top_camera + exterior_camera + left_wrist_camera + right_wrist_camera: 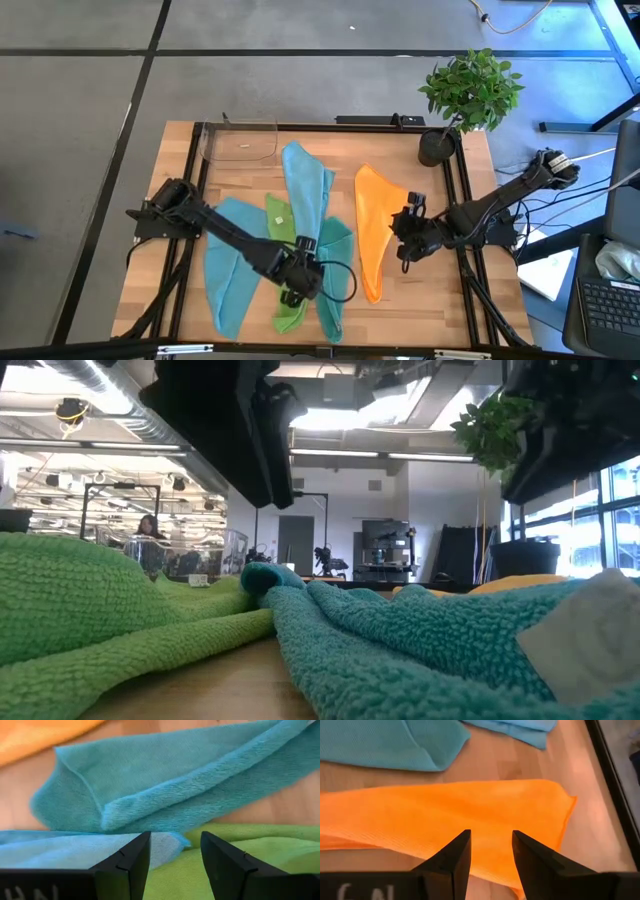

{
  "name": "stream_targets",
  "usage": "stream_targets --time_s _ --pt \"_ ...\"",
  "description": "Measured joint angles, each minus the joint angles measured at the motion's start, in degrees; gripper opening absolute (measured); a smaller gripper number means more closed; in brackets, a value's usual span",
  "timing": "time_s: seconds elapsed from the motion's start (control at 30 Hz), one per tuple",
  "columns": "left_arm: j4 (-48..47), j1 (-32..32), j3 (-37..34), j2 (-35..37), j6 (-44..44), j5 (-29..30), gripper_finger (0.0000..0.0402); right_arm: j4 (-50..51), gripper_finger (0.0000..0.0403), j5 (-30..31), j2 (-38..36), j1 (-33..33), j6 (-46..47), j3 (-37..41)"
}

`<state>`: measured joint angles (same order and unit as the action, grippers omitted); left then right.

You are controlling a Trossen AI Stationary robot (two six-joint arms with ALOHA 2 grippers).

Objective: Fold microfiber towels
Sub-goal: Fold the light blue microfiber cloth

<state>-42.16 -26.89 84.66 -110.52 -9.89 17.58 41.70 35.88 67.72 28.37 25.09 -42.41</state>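
Presently, left hand [303,283]: near middle of the bench, low over the cloths, fingers parted and grasping nothing; its wrist view shows both dark fingertips [131,857] apart above a cloth edge. Beneath and just beside it lie three items that overlap one another.

Item, teal fuzzy microfiber towel [333,262]: loosely folded, running from the bench's middle toward the near edge, just right of the left hand.

Item, lime green fuzzy microfiber towel [281,215]: a narrow strip, mostly covered by the arm and the blue cloths, its near end showing beside the near edge.

Item, long light blue microfiber towel [305,185]: crumpled lengthwise, reaching from the far middle down to the left hand, lying across the teal one.

Item, second light blue microfiber towel [232,265]: left of the group, spread as a tapering wedge, the left arm crossing over it.

Right hand [405,240]: right of centre, fingers parted and released, held over the right edge of the next item.

Item, orange microfiber towel [378,215]: long tapering shape, far end broad, near end narrow, flat on the wood, apart from the teal one.

Wooden slatted bench [460,300]: black-framed. Clear plastic tray [240,143] at far left; potted green plant [470,95] at far right corner.
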Motion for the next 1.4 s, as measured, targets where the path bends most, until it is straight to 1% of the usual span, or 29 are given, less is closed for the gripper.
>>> stream_targets --time_s 0.1,0.3,0.4,0.5,0.57,0.67,0.73,0.83,1.13,1.2,1.27,1.33,1.4 --pt "-0.85 -0.58 -0.25 0.00 3.72 2.14 0.0165 -2.43 0.0145 0.02 0.00 0.38 -0.97 0.56" --pt "1.62 -1.92 -3.51 0.00 10.81 1.85 0.0165 -3.22 0.0145 0.04 0.00 0.39 -1.87 0.63" --pt "4.69 -2.96 -5.46 -0.04 13.10 4.76 0.0165 -3.32 0.0145 0.48 0.00 0.38 -2.49 0.63" --pt "7.15 -3.55 -8.04 -0.05 14.15 7.35 0.0165 -3.71 0.0145 1.83 0.00 0.38 -2.93 0.63" --pt "8.27 -3.54 -9.27 -0.07 14.13 7.42 0.0165 -3.80 0.0145 3.32 0.00 0.38 -3.00 0.63" --pt "11.20 -3.50 -11.69 -0.07 13.91 7.98 0.0165 -3.79 0.0145 3.52 0.00 0.36 -3.14 0.63" --pt "13.54 -3.50 -12.75 -0.11 14.28 10.65 0.0165 -3.79 0.0145 3.52 0.00 0.36 -3.16 0.63" --pt "15.05 -3.40 -13.28 -0.11 14.80 12.84 0.0165 -3.79 0.0145 3.53 0.00 0.36 -3.11 0.63" --pt "16.42 -2.57 -13.38 -0.11 14.56 13.68 0.0164 -3.79 0.0145 3.61 0.00 0.36 -3.20 0.63" --pt "16.60 -2.59 -13.38 -0.11 14.51 14.78 0.0155 -3.79 0.0145 3.61 0.00 0.36 -3.26 0.63" --pt "16.43 -2.63 -13.38 -0.11 13.86 15.22 0.0132 -3.79 0.0145 3.65 0.00 0.36 -3.28 0.63" --pt "16.08 -2.46 -13.38 -0.11 11.91 15.60 0.0098 -3.77 0.0145 3.67 0.00 0.36 -3.28 0.63" --pt "16.06 -2.14 -13.38 -0.11 9.65 15.59 0.0053 -3.77 0.0145 3.69 0.00 0.36 -3.28 0.63"
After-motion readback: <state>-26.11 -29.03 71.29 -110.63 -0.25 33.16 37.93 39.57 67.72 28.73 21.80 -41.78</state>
